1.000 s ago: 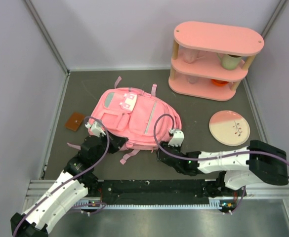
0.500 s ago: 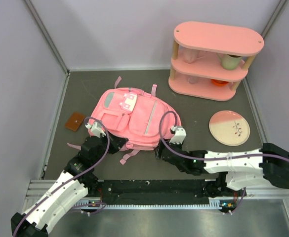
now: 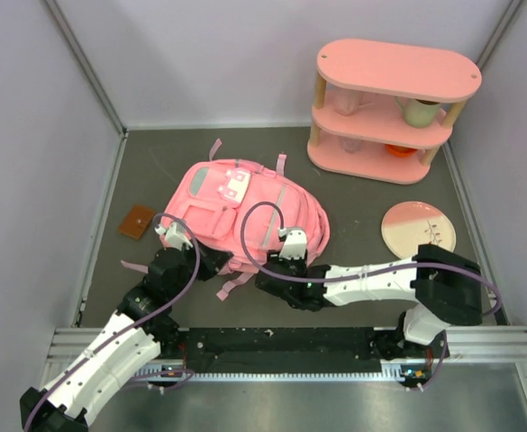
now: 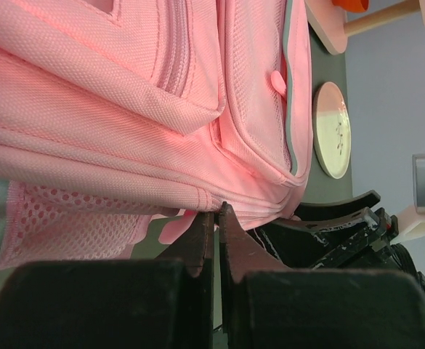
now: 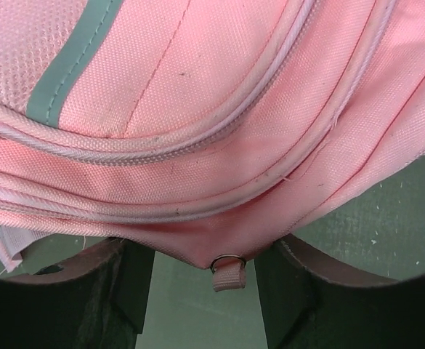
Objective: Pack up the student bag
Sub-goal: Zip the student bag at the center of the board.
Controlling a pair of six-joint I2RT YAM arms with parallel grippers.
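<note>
The student bag (image 3: 245, 209), pink with a grey stripe, lies flat on the dark table. My left gripper (image 3: 211, 261) is at its near left corner. In the left wrist view it (image 4: 218, 209) is shut, with its tips pinching the bag's bottom seam (image 4: 125, 174). My right gripper (image 3: 277, 264) is at the bag's near edge. In the right wrist view it (image 5: 205, 287) stands open. Between its fingers (image 5: 128, 287), touching neither, hangs a small pink tab on a metal ring (image 5: 228, 273) from the bag's edge (image 5: 219, 145).
A pink oval shelf unit (image 3: 394, 108) with cups stands at the back right. In front of it lies a pink and cream plate (image 3: 418, 232). A small brown flat item (image 3: 137, 220) lies left of the bag. Walls close in on both sides.
My right arm has swung left along the bag's near edge, bringing its gripper closer to the left one. The left arm and the bag have stayed put.
</note>
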